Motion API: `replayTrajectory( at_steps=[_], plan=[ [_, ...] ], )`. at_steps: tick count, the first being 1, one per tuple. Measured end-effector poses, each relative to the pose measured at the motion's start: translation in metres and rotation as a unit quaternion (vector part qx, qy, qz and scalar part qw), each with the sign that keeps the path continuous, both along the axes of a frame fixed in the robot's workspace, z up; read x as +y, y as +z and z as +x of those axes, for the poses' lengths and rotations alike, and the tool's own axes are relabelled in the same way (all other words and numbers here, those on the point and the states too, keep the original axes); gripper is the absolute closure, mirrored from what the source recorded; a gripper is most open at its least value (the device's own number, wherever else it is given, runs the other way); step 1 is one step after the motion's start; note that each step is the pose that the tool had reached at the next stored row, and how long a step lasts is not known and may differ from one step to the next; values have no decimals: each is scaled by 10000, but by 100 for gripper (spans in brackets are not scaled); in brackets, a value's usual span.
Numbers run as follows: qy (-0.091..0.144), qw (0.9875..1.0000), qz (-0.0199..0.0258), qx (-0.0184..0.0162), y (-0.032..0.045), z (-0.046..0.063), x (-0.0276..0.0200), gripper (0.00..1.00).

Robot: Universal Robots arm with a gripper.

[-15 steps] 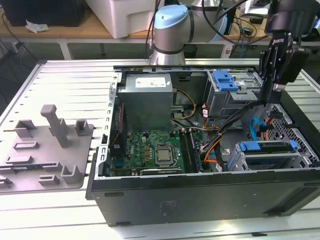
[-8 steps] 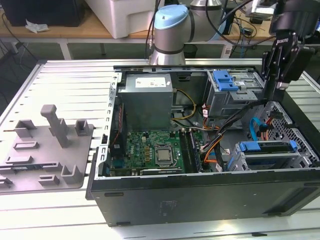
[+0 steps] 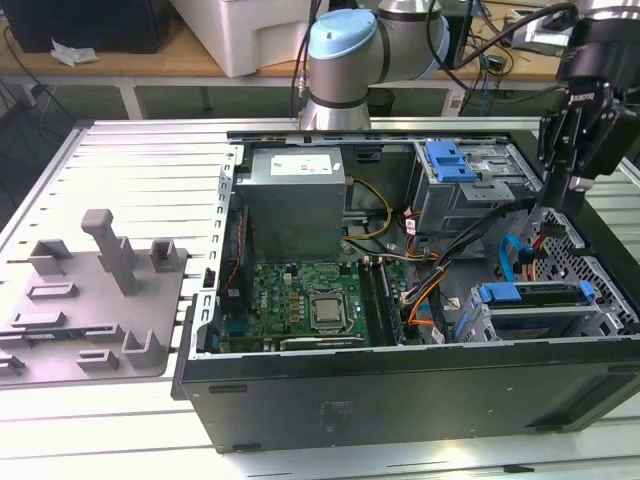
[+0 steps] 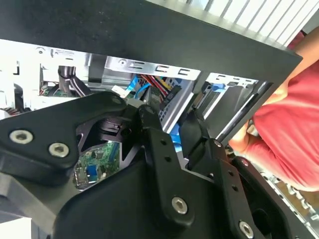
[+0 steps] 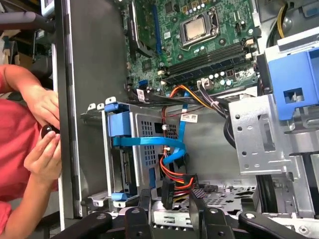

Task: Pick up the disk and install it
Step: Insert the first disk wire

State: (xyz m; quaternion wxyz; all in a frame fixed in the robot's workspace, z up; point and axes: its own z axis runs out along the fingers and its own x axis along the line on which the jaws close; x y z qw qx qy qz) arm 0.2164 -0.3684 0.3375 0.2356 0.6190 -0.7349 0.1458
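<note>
The disk (image 3: 530, 294), held in its blue carrier rail, lies in the lower metal drive cage at the exterior view's right end of the open computer case (image 3: 400, 400). In the first wrist view the disk (image 5: 123, 164) shows edge-on inside that cage. My gripper (image 3: 562, 200) hangs above the case's far right wall, behind the cage and clear of the disk. In both wrist views the gripper (image 5: 170, 204) (image 4: 172, 127) is open, with nothing between its black fingers (image 5: 144, 204). A red-and-orange power plug (image 5: 172, 186) lies just below them.
A thin blue cable (image 3: 512, 255) and bundled wires cross between the two drive cages. The upper cage carries a blue latch bracket (image 3: 450, 160). A person's hands (image 5: 45, 134) are at the case's outer wall. A grey fixture plate (image 3: 90, 300) lies on the exterior view's left.
</note>
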Motion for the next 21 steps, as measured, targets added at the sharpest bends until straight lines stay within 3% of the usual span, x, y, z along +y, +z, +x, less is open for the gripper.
replayTrajectory(
  at_steps=[3, 6, 7, 9, 17, 21],
  plan=[
    [-7, 10000, -84, 36, -20, 0, 36, 56],
    [-15, 9997, -231, 60, -32, 1, 68, 56],
    [-19, 9995, -299, 69, -39, 2, 87, 56],
    [-21, 9994, -351, 74, -54, 2, 105, 56],
    [-34, 9992, -380, 75, -105, 3, 106, 56],
    [-54, 9992, -381, 76, -112, 0, 77, 56]
  ],
)
